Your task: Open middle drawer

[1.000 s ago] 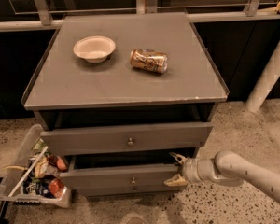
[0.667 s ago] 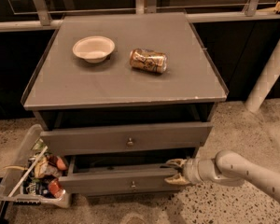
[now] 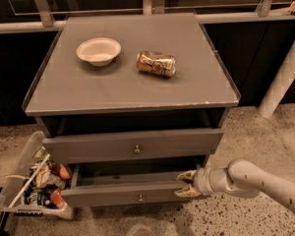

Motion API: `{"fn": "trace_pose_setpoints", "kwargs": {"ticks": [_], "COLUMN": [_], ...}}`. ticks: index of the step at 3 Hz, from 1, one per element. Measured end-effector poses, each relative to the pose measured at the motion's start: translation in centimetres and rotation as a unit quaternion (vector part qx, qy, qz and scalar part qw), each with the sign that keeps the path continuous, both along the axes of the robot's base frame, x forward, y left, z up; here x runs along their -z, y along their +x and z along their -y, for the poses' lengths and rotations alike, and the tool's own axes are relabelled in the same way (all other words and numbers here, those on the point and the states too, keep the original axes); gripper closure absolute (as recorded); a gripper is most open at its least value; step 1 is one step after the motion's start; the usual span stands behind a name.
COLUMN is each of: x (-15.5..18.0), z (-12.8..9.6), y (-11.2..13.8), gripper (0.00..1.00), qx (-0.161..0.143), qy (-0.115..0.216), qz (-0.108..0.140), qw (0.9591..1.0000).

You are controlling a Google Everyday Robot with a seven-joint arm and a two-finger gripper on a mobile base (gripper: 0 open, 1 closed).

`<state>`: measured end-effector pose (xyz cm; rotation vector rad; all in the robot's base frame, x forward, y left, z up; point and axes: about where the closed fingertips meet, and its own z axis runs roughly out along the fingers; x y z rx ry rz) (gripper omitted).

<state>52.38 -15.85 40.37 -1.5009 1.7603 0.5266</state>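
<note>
The middle drawer [image 3: 113, 194] is the lower of the two grey fronts that show, with a small round knob [image 3: 140, 197]. It stands pulled partly out, and its dark inside shows behind the front. My gripper [image 3: 186, 184] is at the right end of that front, on the grey-white arm [image 3: 246, 178] that comes in from the lower right. Its two tan fingers sit one behind and one before the front's top edge, clamped on it. No third front shows below it.
The upper grey drawer [image 3: 88, 147] with its knob [image 3: 136, 149] is above. On the cabinet top [image 3: 113, 90] are a white bowl [image 3: 98, 50] and a crushed can [image 3: 156, 63]. A clear bin of rubbish [image 3: 34, 183] sits on the floor at left, and a white post [image 3: 285, 73] stands at right.
The middle drawer has slid further out toward the camera. My gripper has closed on it, still at its right end.
</note>
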Motion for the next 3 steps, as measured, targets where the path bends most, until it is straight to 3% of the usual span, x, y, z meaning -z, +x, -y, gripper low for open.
{"fn": "trace_pose_setpoints", "kwargs": {"ticks": [1,3], "x": [-0.17,-0.17], "z": [-0.02,-0.02], "y": [-0.93,-0.93], "gripper": [0.82,0.35], "qx": [0.007,0.007], "qy": [-0.004,-0.004], "qz": [-0.007,-0.008], "qw": [0.9999,0.9999]}}
